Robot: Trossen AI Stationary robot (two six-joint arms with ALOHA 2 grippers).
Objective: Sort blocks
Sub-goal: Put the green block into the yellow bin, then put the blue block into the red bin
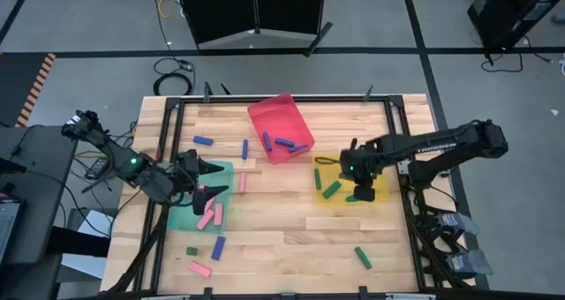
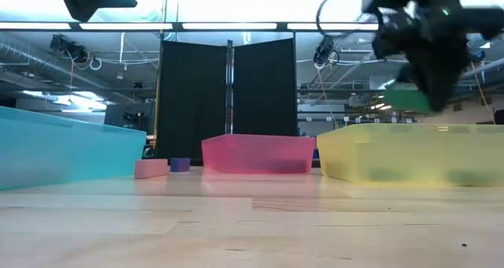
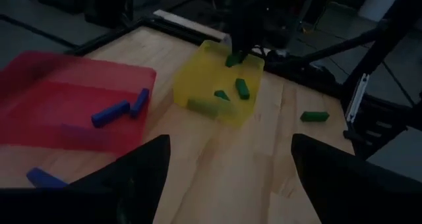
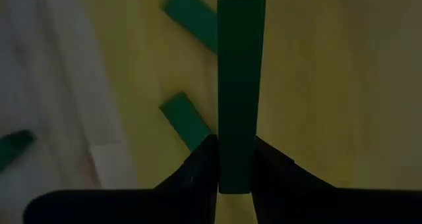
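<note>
My right gripper (image 1: pixel 362 192) hangs over the yellow tray (image 1: pixel 381 172), shut on a dark green block (image 4: pixel 241 66). The low view shows that block (image 2: pixel 409 101) above the tray's rim. More green blocks (image 1: pixel 331 190) lie on the yellow tray's floor. My left gripper (image 1: pixel 207 181) is open above the green tray (image 1: pixel 181 219), which holds pink blocks (image 1: pixel 208 217). Its own wrist view shows its fingers wide apart (image 3: pixel 231 178) with nothing between them. Blue blocks (image 1: pixel 284 144) lie in the red tray (image 1: pixel 265 115). My right gripper pinches the dark green block between its two fingers (image 4: pixel 201 168) at one end (image 4: pixel 235 159). The rest of the bar sticks out sideways, across the fingers. The block is lifted clear above the yellow tray.
Loose blocks lie on the wooden table: blue ones (image 1: pixel 203 141) (image 1: pixel 218 247), pink ones (image 1: pixel 250 166) (image 1: pixel 201 268), green ones (image 1: pixel 363 258) (image 1: pixel 192 251). Bare table lies in the near middle. A black frame (image 1: pixel 161 150) borders the table.
</note>
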